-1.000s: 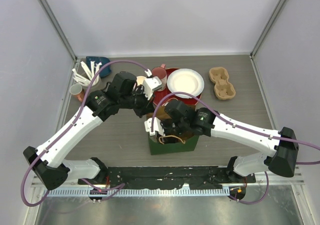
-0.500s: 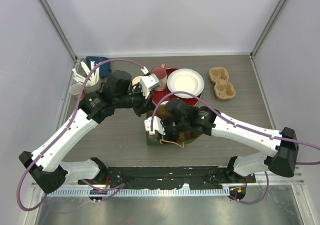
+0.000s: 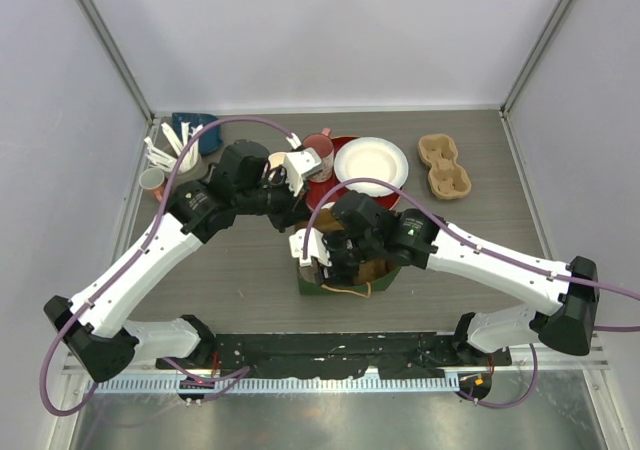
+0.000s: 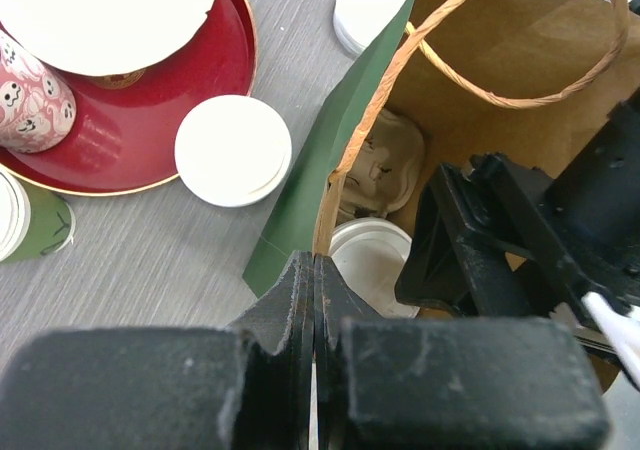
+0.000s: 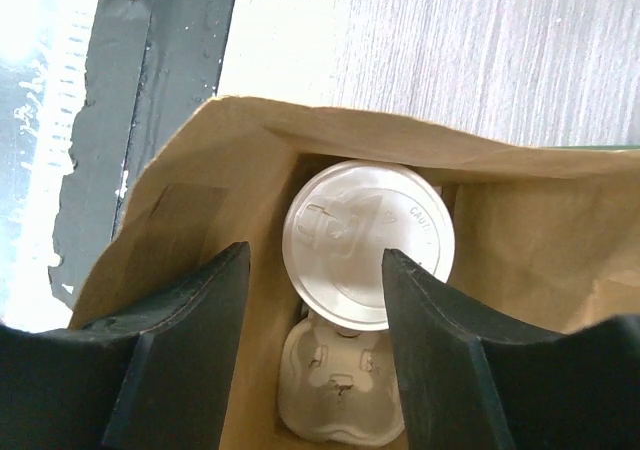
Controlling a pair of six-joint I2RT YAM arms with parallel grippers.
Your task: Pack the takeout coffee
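Observation:
A green paper bag (image 3: 335, 286), brown inside, stands near the table's front middle. My left gripper (image 4: 315, 270) is shut on the bag's rim (image 4: 330, 185) and holds that side. My right gripper (image 5: 315, 310) is open inside the bag's mouth, its fingers (image 5: 190, 340) wide apart above a takeout cup with a white lid (image 5: 368, 240). That cup sits in a pulp carrier (image 5: 345, 395) at the bag's bottom and also shows in the left wrist view (image 4: 368, 258). Another green cup (image 4: 30, 218) stands on the table left of the red tray.
A red tray (image 4: 140, 145) holds a pink mug (image 4: 28, 95) and a white plate (image 3: 370, 163). Two loose white lids (image 4: 233, 150) (image 4: 368, 10) lie beside the bag. A spare pulp carrier (image 3: 445, 165) sits back right. White utensils (image 3: 168, 152) stand back left.
The bag has shifted and tilted a little while my left gripper keeps its hold on the rim. My right gripper has moved slightly inside the bag's mouth.

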